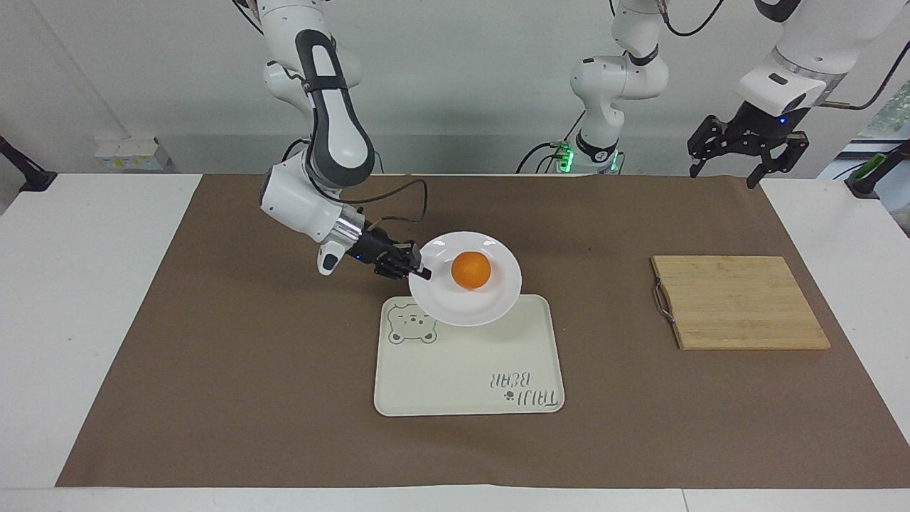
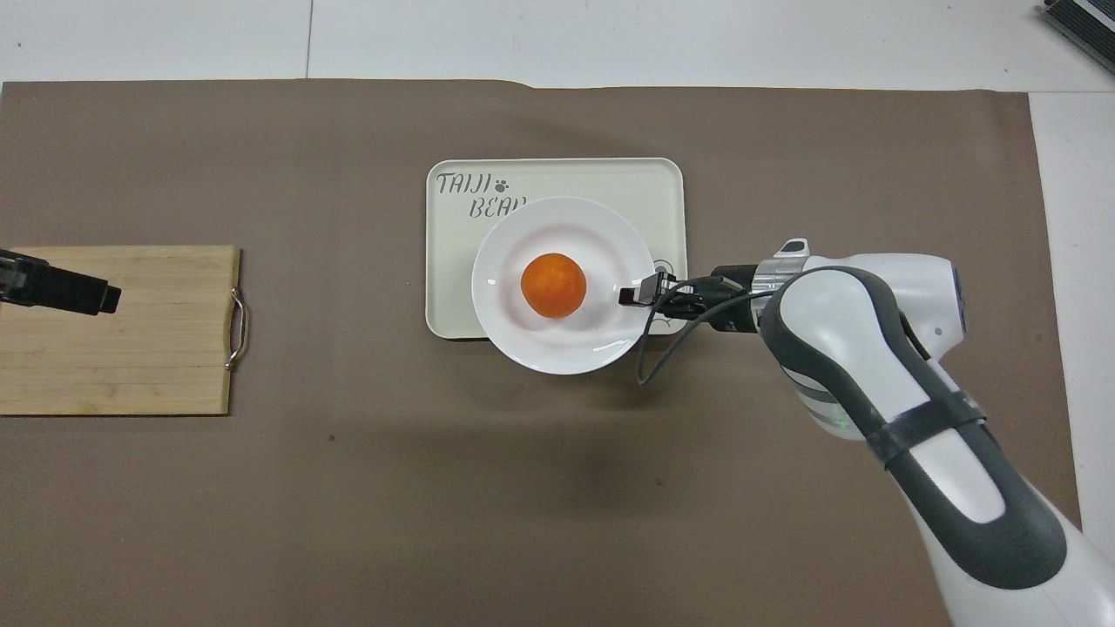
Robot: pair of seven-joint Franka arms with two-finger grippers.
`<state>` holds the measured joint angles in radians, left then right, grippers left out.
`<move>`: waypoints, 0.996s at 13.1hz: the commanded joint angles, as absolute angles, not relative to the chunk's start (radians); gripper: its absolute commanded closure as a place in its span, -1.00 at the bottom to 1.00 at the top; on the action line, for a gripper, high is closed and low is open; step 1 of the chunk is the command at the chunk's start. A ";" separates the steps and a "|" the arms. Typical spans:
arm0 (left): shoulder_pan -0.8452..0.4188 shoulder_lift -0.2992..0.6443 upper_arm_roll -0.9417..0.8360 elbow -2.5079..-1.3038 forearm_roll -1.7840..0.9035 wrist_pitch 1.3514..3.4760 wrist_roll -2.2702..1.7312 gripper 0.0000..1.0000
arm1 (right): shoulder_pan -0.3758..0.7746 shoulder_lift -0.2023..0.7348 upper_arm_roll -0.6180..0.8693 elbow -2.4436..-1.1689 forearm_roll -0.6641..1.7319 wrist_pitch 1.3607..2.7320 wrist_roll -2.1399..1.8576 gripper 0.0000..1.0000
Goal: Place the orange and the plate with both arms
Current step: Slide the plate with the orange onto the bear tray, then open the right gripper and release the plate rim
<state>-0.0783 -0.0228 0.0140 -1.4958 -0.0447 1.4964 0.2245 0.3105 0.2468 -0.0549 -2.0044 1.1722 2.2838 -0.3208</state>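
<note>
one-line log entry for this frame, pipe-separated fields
right gripper: shut on plate rim, airborne over tray | orange: on plate | left gripper: open, waiting above cutting board end

1. A cream tray (image 1: 469, 370) (image 2: 453, 261) with a bear drawing and lettering lies mid-bench on the brown mat (image 1: 249, 370) (image 2: 348, 488).
2. A wooden cutting board (image 1: 739, 302) (image 2: 113, 331) with a metal handle lies toward the left arm's end.
</note>
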 commanded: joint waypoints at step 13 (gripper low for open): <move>-0.063 -0.048 0.003 -1.522 -0.032 1.494 0.232 -1.00 | 0.321 0.503 -0.051 -1.761 1.103 2.502 -0.255 -1.00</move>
